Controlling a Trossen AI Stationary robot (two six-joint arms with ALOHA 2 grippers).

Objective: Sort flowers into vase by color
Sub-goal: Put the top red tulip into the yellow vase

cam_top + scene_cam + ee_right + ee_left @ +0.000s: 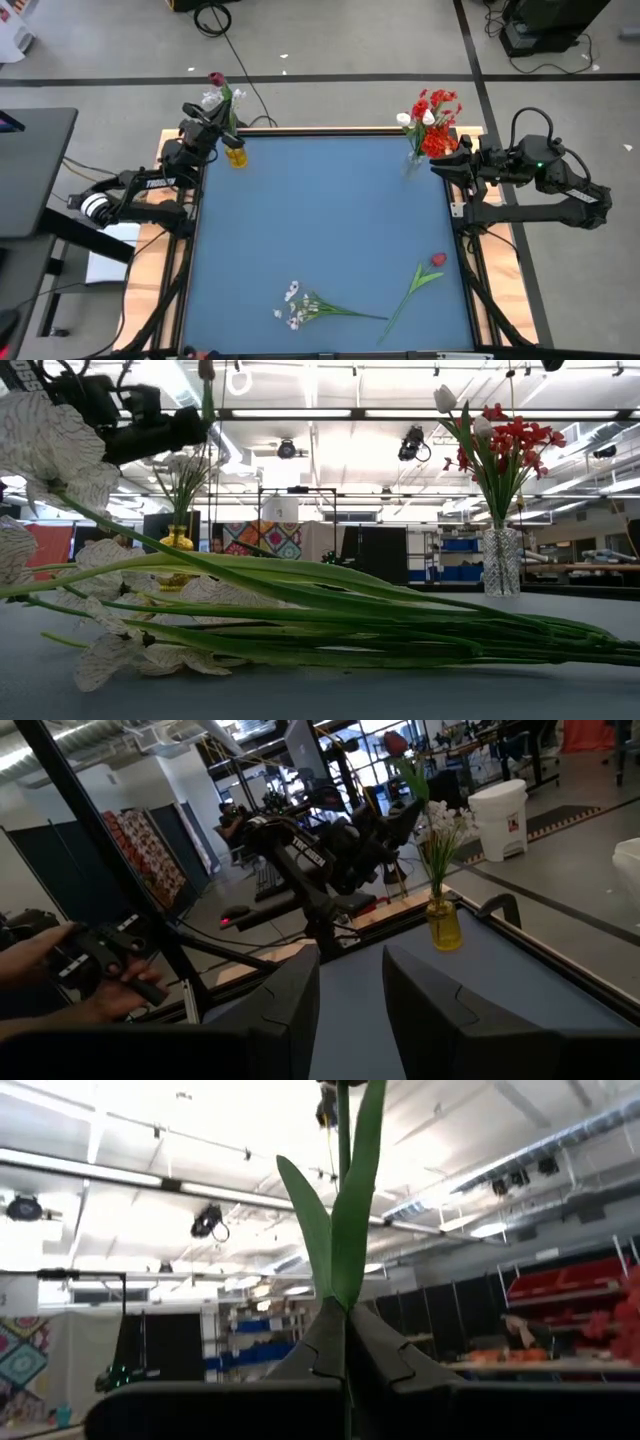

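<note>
My left gripper [216, 118] is at the table's far left corner, shut on a red-bud flower [216, 79] above the yellow vase [236, 155], which holds white blossoms [445, 820]. At the far right, my right gripper [350, 1005] stands open with nothing in it, beside the clear vase [501, 560]. That vase holds red blossoms [438, 105] and two white tulips [404, 119]. A white spray [300, 305] and another red-bud stem [425, 275] lie flat on the blue table near its front edge. My left gripper pinches the flower's thin green stalk [345, 1315] between its two fingers [325, 1350], right below two long leaves [350, 1210]. The fingers slant upward. The stalk stands about upright with its bud above the gripper, clear of the table; its lower end is hidden.
The blue table top [330, 220] lies bare between the two vases and the lying stems. Wooden rails [170, 140] frame the table. In the right wrist view a person's hands [60, 970] hold a controller beyond the table's left side.
</note>
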